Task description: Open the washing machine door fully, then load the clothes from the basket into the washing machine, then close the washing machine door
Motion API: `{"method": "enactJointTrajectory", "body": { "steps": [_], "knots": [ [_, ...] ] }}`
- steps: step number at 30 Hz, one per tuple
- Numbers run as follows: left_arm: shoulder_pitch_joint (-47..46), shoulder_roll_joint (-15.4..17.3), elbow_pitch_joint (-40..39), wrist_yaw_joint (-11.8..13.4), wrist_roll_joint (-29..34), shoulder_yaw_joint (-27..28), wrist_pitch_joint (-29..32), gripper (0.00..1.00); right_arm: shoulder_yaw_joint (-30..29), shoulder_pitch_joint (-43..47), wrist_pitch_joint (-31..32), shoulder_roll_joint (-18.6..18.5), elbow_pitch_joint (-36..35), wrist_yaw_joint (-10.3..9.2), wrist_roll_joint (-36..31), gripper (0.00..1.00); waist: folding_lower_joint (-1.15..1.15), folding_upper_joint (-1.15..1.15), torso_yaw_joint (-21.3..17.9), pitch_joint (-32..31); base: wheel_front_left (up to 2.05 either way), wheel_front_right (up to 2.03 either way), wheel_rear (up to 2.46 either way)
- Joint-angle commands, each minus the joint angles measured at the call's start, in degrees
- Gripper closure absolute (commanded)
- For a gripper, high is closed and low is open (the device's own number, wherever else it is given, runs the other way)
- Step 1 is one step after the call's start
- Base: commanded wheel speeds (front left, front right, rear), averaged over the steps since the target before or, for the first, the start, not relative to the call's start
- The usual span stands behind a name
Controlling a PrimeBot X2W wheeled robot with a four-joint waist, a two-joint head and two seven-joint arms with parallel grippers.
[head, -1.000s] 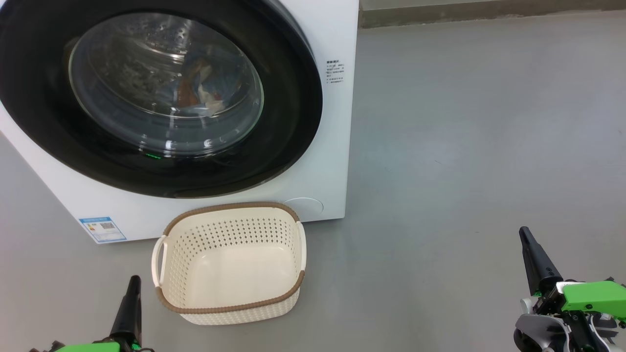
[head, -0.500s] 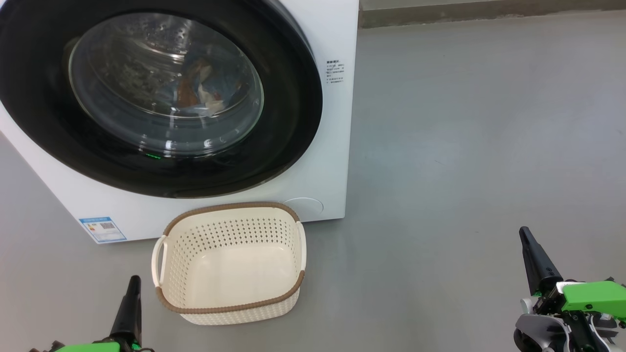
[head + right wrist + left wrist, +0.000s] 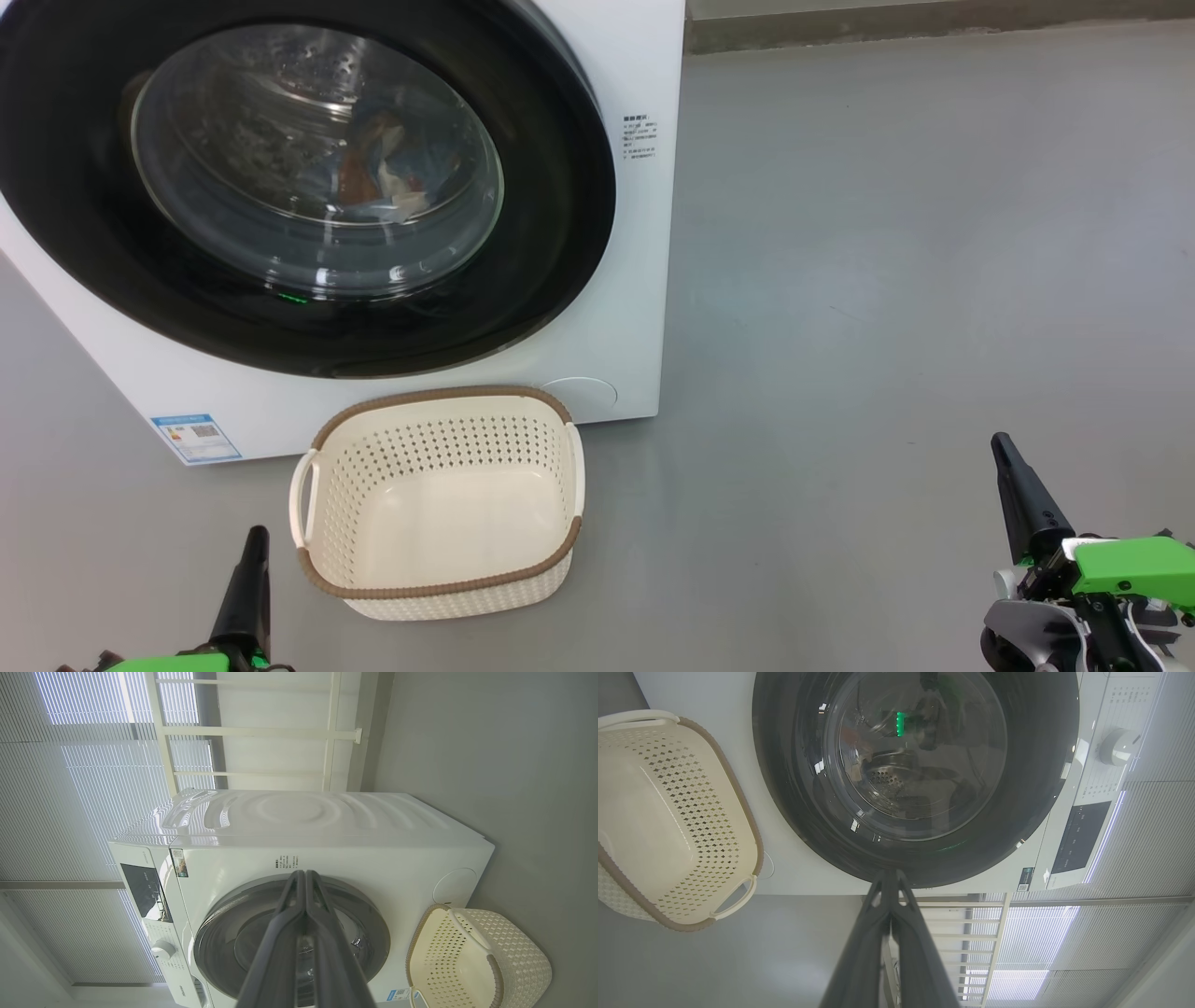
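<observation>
The washing machine door [image 3: 233, 187] sits shut against the white washing machine [image 3: 616, 308], and through its glass the clothes [image 3: 387, 177] (a brown and cream bundle) lie inside. The basket [image 3: 439, 439] stands on the grey floor [image 3: 887, 280] just before the machine's lower front. The left gripper [image 3: 255, 541] and the right gripper [image 3: 1004, 448] each have their fingers pressed together, pinching nothing.
</observation>
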Motion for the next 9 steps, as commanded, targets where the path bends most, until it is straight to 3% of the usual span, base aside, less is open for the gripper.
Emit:
{"method": "enactJointTrajectory", "body": {
  "steps": [1,9],
  "knots": [
    [-2.4,0.8,-1.7,-0.4,-0.5,1.9,0.3,1.0,1.1,-1.1,0.4,-0.5,-1.5,0.1,-0.2,1.0,0.0,0.0,0.0,0.0,0.0,0.0,0.0],
    [-2.4,0.8,-1.7,-0.4,-0.5,1.9,0.3,1.0,1.1,-1.1,0.4,-0.4,-1.5,0.1,-0.2,1.0,0.0,0.0,0.0,0.0,0.0,0.0,0.0]
  ]
}}
